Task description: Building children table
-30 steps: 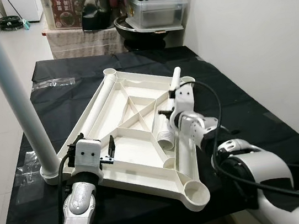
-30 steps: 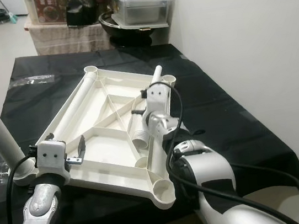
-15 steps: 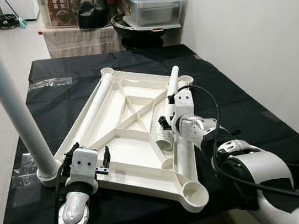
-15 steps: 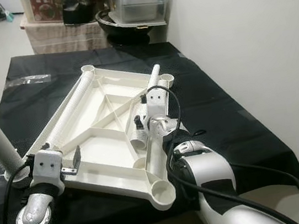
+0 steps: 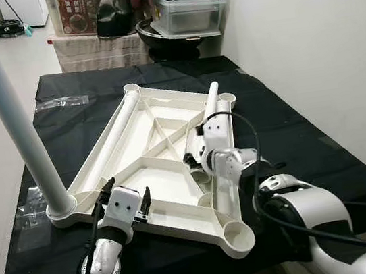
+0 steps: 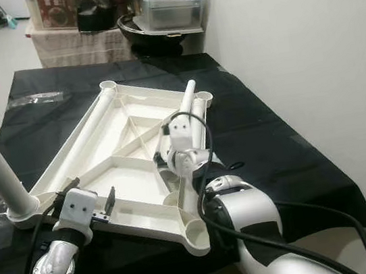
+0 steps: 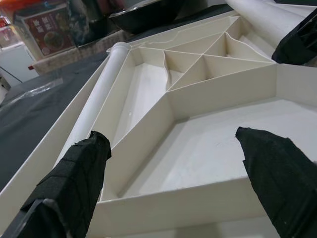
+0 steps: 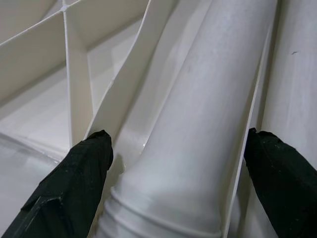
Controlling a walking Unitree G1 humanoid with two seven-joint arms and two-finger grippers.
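A black cloth-covered work table [image 5: 291,128] holds a white plastic tabletop [image 5: 157,171], upside down so its ribs and four corner sockets face up. One long white leg [image 5: 6,114] already stands upright in the socket at our left near corner.

A second leg [image 5: 208,123] lies loose inside the tabletop along its right side, threaded end toward us, and a third leg [image 5: 118,136] lies along the left edge.

Our right gripper [image 5: 196,154] has slid from beside the loose leg to over its threaded end in the last second. In the right wrist view its fingers [image 8: 74,183] are spread wide on either side of the leg, not yet closed on it. We judge a grasp is about to follow.

Our left gripper [image 5: 127,203] has shifted rightward along the near rim and hovers there, fingers [image 7: 69,188] wide apart, holding nothing.
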